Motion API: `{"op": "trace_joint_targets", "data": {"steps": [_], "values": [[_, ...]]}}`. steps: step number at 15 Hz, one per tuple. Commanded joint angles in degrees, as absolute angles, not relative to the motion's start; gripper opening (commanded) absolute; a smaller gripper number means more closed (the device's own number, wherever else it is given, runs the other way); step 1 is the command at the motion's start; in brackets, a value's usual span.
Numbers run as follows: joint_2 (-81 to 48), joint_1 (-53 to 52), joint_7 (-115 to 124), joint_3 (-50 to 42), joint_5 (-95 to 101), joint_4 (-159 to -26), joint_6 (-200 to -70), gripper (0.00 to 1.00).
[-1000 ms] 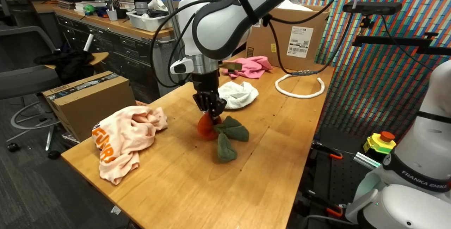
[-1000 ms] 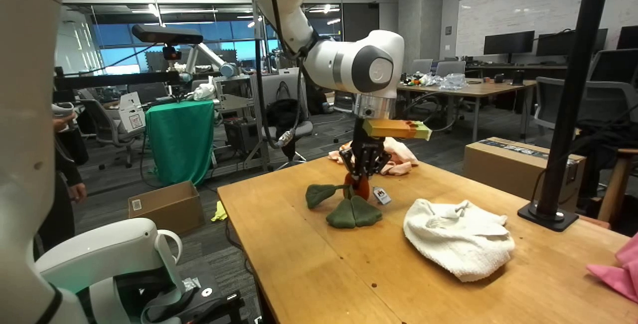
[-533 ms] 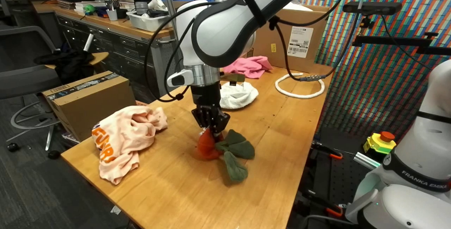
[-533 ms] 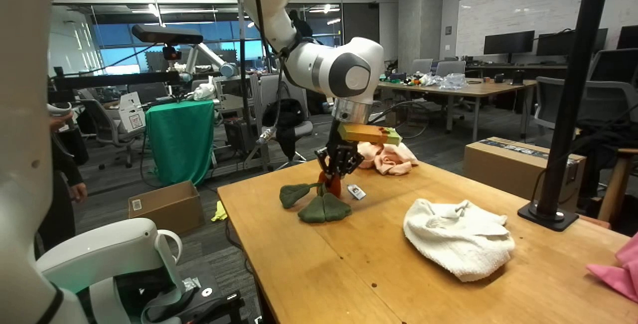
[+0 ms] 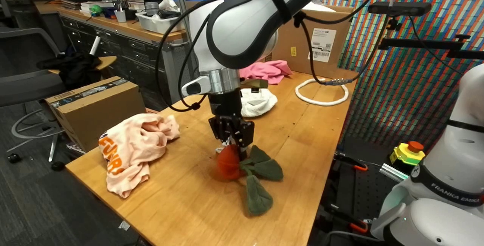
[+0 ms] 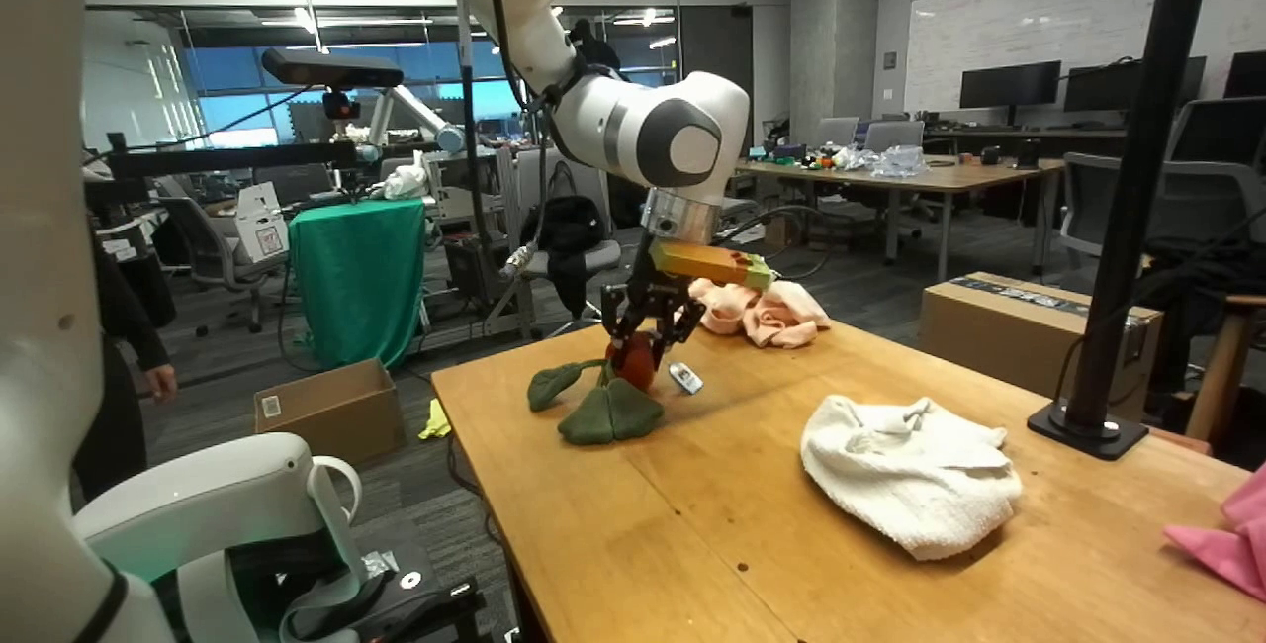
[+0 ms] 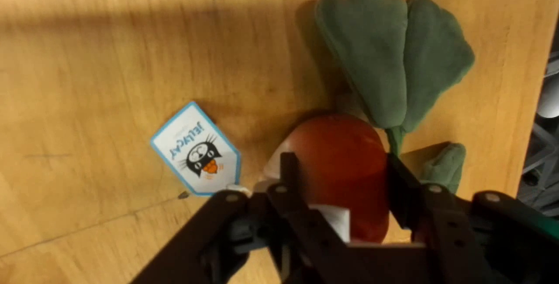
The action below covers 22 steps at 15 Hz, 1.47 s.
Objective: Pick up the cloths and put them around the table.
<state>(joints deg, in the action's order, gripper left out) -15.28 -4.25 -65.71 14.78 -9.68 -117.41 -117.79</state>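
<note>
The peach cloth with orange print (image 5: 138,151) lies crumpled at a table corner; it shows in both exterior views (image 6: 776,315). The white cloth (image 6: 910,475) is bunched on the table, partly behind the arm in an exterior view (image 5: 262,103). The pink cloth (image 5: 268,72) lies farther back, cut by the frame edge in an exterior view (image 6: 1236,536). My gripper (image 7: 338,161) is low over a red plush (image 7: 349,157) with green leaves (image 7: 367,57). Its fingers are spread, one on each side of the plush. The gripper (image 6: 653,344) holds no cloth.
A white tag (image 7: 198,150) lies beside the plush. A white rope loop (image 5: 321,103) and a large cardboard box (image 5: 295,34) are at the back of the table (image 5: 211,208). A black post (image 6: 1108,228) stands at the table's edge. Another box (image 5: 102,109) is on the floor.
My gripper and the plush have moved together across the table, towards the near end in an exterior view. The fingers have now spread apart around the plush. The cloths have not moved.
</note>
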Motion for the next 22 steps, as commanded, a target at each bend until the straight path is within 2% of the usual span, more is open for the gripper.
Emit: {"op": "trace_joint_targets", "data": {"steps": [1,3,4,8,19,22], "values": [[-7.76,-4.70,-62.37,13.07,-7.87,-118.65,-108.78,0.83],[-3.93,-4.47,-62.96,12.45,-9.01,-118.71,-104.22,0.98],[-2.24,-4.57,-63.71,12.09,-9.64,-119.14,-103.31,1.00],[7.74,-5.44,-59.75,10.47,-6.71,-121.92,-102.89,1.00],[43.83,-7.94,-46.49,4.57,-2.38,-145.57,-113.02,1.00],[53.49,-7.52,-40.35,2.59,-2.03,-150.99,-111.15,1.00]]}}
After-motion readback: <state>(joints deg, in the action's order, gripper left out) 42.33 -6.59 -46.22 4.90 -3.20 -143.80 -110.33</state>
